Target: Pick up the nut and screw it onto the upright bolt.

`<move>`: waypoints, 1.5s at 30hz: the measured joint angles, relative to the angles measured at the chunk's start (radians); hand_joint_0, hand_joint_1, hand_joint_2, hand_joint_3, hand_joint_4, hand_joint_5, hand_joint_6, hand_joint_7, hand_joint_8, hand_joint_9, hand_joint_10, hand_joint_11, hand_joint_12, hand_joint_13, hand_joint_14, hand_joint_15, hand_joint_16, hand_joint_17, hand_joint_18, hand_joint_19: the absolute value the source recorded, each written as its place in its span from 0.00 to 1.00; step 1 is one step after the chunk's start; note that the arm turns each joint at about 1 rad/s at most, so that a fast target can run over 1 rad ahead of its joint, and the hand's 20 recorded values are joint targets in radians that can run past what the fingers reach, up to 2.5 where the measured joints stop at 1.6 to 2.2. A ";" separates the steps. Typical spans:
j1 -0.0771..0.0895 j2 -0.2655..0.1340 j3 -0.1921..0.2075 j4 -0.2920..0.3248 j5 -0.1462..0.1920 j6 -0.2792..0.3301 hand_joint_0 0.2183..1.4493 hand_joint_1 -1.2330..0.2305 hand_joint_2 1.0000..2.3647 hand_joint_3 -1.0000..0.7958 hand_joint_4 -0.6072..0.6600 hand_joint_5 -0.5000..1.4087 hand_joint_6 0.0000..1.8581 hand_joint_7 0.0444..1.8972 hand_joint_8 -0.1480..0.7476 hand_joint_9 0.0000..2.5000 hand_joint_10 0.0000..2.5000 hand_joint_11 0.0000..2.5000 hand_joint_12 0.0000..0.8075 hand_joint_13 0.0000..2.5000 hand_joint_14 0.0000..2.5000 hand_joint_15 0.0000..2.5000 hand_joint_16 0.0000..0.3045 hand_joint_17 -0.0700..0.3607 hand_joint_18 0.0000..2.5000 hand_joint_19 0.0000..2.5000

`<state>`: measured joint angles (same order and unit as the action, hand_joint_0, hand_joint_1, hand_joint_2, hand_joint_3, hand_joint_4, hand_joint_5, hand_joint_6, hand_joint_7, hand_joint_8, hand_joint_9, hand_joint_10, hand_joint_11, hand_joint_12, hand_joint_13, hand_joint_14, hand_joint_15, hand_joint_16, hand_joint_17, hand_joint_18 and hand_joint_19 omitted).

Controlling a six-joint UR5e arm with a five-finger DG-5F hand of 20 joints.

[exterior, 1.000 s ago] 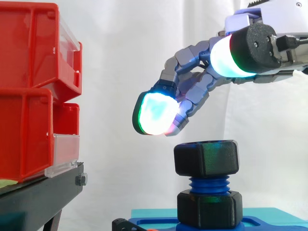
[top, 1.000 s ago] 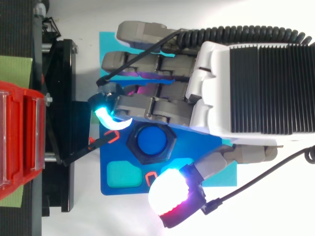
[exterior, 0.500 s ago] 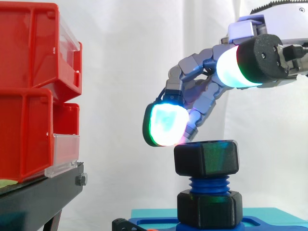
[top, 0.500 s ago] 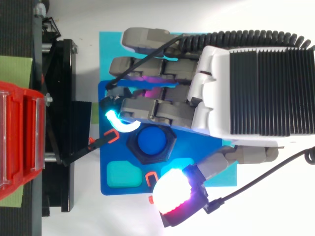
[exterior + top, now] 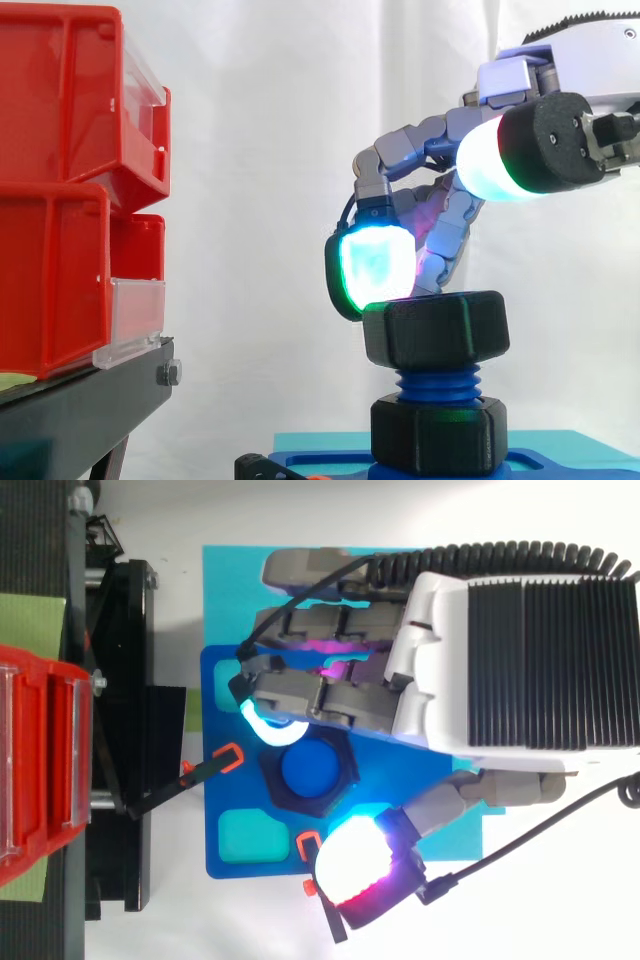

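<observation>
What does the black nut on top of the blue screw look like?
The black six-sided plastic-looking nut sits at the top of the upright blue threaded bolt, whose end shows through its hole from above. Bare threads separate it from a second black nut below. One glowing green fingertip of the hand seems to touch its upper edge.

Black hex nut (image 5: 435,330) sits level on top of the upright blue threaded bolt (image 5: 437,383), with bare threads showing beneath it. A second black nut (image 5: 437,432) sits lower, at the bolt's foot. Bolt stands on blue base plate (image 5: 230,790), right of centre.
</observation>
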<state>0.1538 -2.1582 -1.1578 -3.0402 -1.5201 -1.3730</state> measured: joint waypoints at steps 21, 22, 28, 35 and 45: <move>-0.033 0.001 0.000 0.000 -0.020 -0.004 0.27 0.60 0.00 0.28 0.54 0.31 0.31 0.67 0.46 0.84 0.01 0.19 0.16 0.47 0.00 0.00 0.00 0.16 0.31 0.01; -0.034 0.001 0.000 0.000 -0.022 -0.005 0.27 0.60 0.00 0.28 0.54 0.31 0.31 0.67 0.46 0.86 0.01 0.20 0.16 0.48 0.00 0.00 0.00 0.16 0.33 0.01; -0.042 0.001 0.000 0.000 -0.030 -0.006 0.27 0.60 0.00 0.28 0.54 0.31 0.31 0.68 0.48 0.89 0.01 0.23 0.15 0.53 0.00 0.01 0.00 0.16 0.37 0.04; -0.053 0.001 0.010 0.003 -0.035 -0.006 0.27 0.60 0.00 0.28 0.54 0.31 0.32 0.67 0.47 0.85 0.01 0.21 0.17 0.53 0.00 0.02 0.01 0.17 0.38 0.06; -0.065 0.002 0.064 -0.030 -0.055 -0.006 0.26 0.63 0.00 0.28 0.58 0.28 0.27 0.62 0.47 0.71 0.01 0.16 0.21 0.46 0.00 0.02 0.04 0.22 0.32 0.06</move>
<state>0.0890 -2.1564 -1.0934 -3.0703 -1.5748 -1.3795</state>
